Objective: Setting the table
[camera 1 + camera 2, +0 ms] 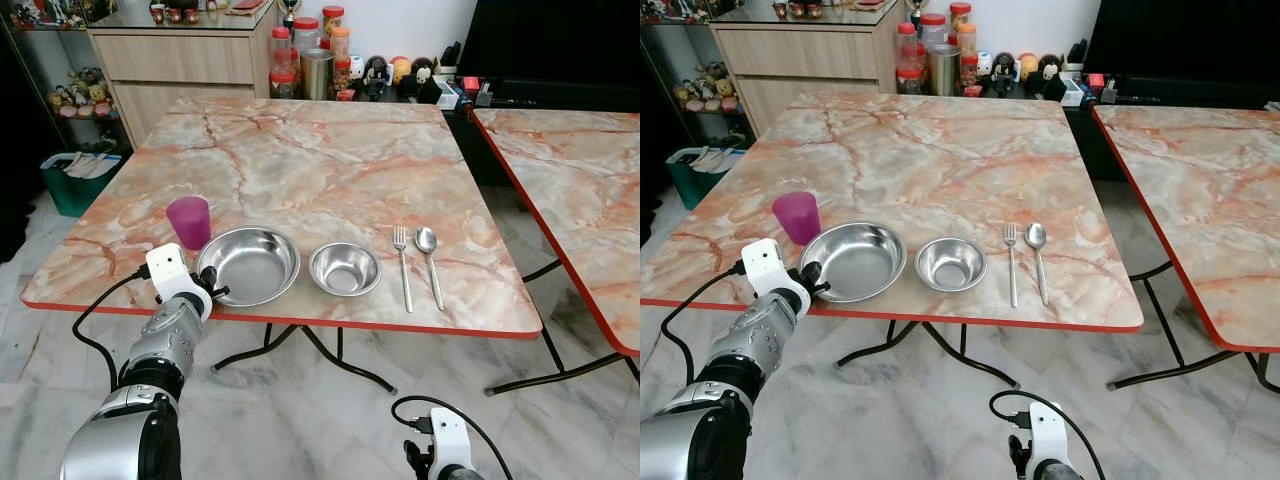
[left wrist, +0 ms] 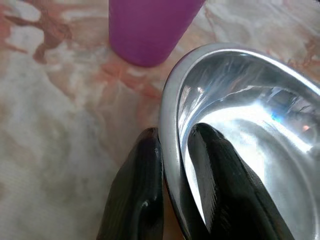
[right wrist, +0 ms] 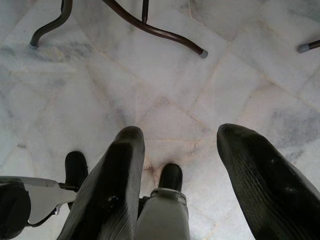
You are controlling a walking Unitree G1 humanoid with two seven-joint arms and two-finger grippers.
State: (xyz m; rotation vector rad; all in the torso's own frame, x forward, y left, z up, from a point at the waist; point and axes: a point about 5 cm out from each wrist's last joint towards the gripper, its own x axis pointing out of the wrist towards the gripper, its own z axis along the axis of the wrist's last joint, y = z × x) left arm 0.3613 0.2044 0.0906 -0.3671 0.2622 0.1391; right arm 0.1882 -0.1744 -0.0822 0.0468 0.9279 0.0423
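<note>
The left gripper (image 2: 172,150) is closed on the near left rim of the large steel bowl (image 1: 249,264), one black finger (image 2: 135,195) pressed against the outside of the rim and the other lying inside the bowl. The bowl is seen resting on the marble table (image 1: 300,160), close to its front edge. On that table are counted one purple cup (image 1: 189,221), two steel bowls, one fork (image 1: 402,262) and one spoon (image 1: 429,259). The cup is placed just beside the large bowl, beyond the gripper and slightly to its left, apart from the fingers. The small steel bowl (image 1: 344,269) is set just to the right of the large one, and the fork and spoon are laid side by side further right, the spoon outermost. The right gripper (image 3: 175,150) is hung low beside the robot with its two fingers spread wide apart over the pale floor tiles (image 3: 165,60), nothing being held between them. A second marble table (image 1: 580,190) is seen to the right.
</note>
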